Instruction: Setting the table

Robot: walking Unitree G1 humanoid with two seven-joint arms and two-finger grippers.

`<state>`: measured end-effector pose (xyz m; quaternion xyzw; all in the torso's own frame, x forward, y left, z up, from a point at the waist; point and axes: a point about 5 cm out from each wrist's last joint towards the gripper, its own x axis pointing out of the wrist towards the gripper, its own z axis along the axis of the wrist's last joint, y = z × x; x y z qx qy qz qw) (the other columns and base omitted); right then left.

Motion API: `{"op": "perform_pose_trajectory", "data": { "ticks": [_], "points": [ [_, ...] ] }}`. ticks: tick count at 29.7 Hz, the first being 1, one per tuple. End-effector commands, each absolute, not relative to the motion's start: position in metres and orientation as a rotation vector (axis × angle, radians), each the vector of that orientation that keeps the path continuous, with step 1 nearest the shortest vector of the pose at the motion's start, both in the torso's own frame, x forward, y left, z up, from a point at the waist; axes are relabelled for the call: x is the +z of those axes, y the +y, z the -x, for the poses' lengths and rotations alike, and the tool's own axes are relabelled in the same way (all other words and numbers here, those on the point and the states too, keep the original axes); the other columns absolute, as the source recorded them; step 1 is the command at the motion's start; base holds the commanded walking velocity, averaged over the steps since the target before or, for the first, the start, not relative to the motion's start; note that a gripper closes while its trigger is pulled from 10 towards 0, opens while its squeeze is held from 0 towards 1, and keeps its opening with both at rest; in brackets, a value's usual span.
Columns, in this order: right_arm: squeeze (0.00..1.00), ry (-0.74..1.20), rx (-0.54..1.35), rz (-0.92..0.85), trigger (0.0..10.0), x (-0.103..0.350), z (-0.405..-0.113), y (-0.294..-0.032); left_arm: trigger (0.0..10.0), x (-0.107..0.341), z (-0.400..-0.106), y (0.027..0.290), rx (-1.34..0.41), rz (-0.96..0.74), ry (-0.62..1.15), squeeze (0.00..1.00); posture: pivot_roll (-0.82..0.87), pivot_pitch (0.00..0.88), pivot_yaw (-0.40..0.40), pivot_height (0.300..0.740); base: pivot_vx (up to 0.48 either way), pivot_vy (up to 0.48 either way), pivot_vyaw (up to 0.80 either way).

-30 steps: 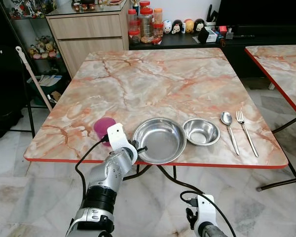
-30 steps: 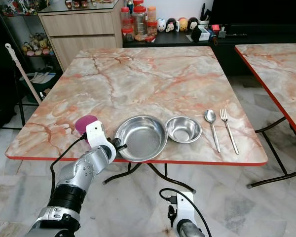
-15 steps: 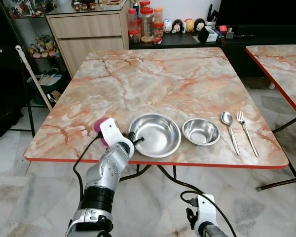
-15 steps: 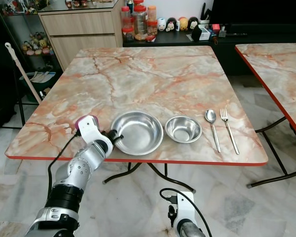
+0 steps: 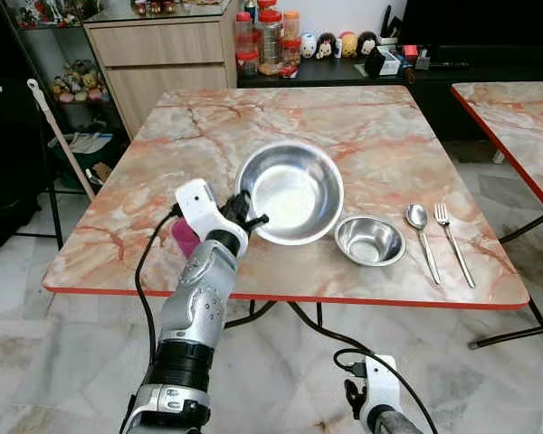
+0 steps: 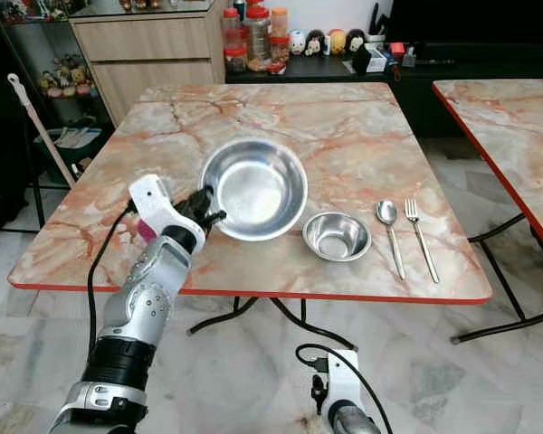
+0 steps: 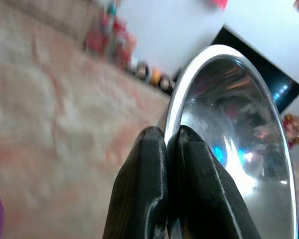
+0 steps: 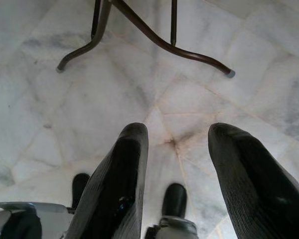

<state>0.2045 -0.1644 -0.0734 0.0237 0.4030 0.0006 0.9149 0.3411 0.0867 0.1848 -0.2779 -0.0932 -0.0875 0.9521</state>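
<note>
Marble table (image 5: 362, 154): left gripper (image 5: 242, 213) pinching rim of large steel bowl (image 5: 290, 190), tilted, raised; right gripper (image 8: 174, 149) spread above floor.

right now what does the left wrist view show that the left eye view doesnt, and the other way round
The left wrist view gives the grip up close: the left hand has its two black fingers pinched together on the rim of the large steel bowl, which is tilted on edge.

The left eye view gives the layout: the small steel bowl, spoon and fork along the table's near edge, and a pink cup behind the left arm.

Both show the large bowl held over the marble tabletop.
</note>
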Motion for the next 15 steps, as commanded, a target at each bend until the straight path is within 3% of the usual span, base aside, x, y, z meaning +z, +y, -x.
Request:
{"op": "perform_pose_trajectory", "data": {
  "ticks": [1,8,11,15],
  "points": [
    [0.00,0.832,0.016,-0.036,10.0,-0.074,-0.203,-0.164,10.0,0.190,-0.335,0.078,-0.174,0.579,-0.252,0.00,0.05,0.000,0.006,0.740,0.000,-0.326,0.00],
    [0.00,0.830,0.027,-0.017,10.0,-0.074,-0.204,-0.166,10.0,0.189,-0.338,0.104,-0.088,0.487,-0.319,0.00,0.05,0.000,-0.006,0.740,0.000,-0.047,0.00],
    [0.00,0.825,0.031,-0.016,10.0,-0.073,-0.205,-0.165,10.0,0.190,-0.338,0.113,-0.053,0.482,-0.347,0.00,0.06,0.000,-0.009,0.740,0.000,-0.480,0.00],
    [0.00,0.821,0.041,-0.013,10.0,-0.072,-0.207,-0.164,10.0,0.192,-0.337,0.120,-0.029,0.472,-0.376,0.00,0.07,0.000,-0.018,0.740,0.000,0.000,0.00]
  ]
}}
